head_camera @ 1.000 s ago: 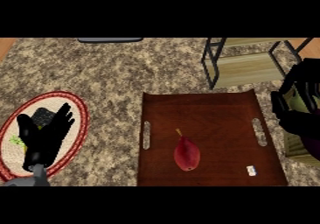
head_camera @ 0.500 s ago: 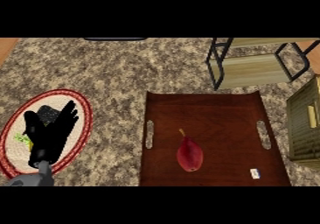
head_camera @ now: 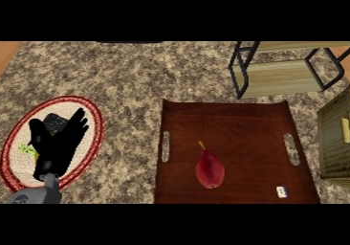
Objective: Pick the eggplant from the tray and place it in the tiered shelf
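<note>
Left hand [head_camera: 58,143] rests open, holding nothing, well apart from the dark-red, stemmed pear [head_camera: 209,168] lying on the tray [head_camera: 234,119].

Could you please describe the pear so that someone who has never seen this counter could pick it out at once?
Find the dark brown tray at the counter's right, below the tiered shelf. The pear lies in the tray's lower left part, stem pointing away from the robot. It is the glossy reddish teardrop; the only other thing on the tray is a tiny white item near the lower right corner.
</note>
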You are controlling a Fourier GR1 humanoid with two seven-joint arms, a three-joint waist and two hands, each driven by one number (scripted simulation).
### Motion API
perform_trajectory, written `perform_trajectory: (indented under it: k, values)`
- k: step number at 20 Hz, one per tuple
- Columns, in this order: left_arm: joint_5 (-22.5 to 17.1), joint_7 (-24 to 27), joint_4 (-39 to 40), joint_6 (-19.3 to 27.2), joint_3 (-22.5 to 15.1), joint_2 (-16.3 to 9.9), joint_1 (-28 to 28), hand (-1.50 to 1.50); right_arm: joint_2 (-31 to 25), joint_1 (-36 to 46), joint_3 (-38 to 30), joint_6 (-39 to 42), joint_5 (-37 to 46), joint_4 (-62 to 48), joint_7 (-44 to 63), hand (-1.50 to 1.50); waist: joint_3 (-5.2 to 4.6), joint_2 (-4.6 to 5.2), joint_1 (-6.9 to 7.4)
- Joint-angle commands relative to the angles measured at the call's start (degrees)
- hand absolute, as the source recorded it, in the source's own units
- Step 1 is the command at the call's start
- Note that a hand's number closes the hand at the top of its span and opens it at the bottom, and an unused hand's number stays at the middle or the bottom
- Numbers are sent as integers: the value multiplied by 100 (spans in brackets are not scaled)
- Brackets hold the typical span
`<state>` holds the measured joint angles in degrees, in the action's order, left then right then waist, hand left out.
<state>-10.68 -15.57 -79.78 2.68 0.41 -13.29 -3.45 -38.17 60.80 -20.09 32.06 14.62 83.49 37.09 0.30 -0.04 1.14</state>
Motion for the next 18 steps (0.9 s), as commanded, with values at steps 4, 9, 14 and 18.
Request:
perform_trajectory:
  k: [4, 9, 14, 18]
  values:
    - [180, 334, 365, -62, -111, 162, 367, 0, -442, 730, 304, 188, 282, -1596, -963, 150, -37, 36, 11]
    - [21, -133, 212, -165, 137, -109, -16, 0, -373, 865, 689, -47, 751, -2431, -1835, 150, -34, 36, 12]
    - [-31, -246, 385, -232, 163, -74, -274, 0, -238, 955, 964, -784, 1405, -3442, -2693, 150, -34, 68, 56]
    - [118, -86, 377, -107, 73, 97, -202, 0, -226, 1002, 911, -1322, 1637, -4125, -3322, 150, -31, 80, 70]
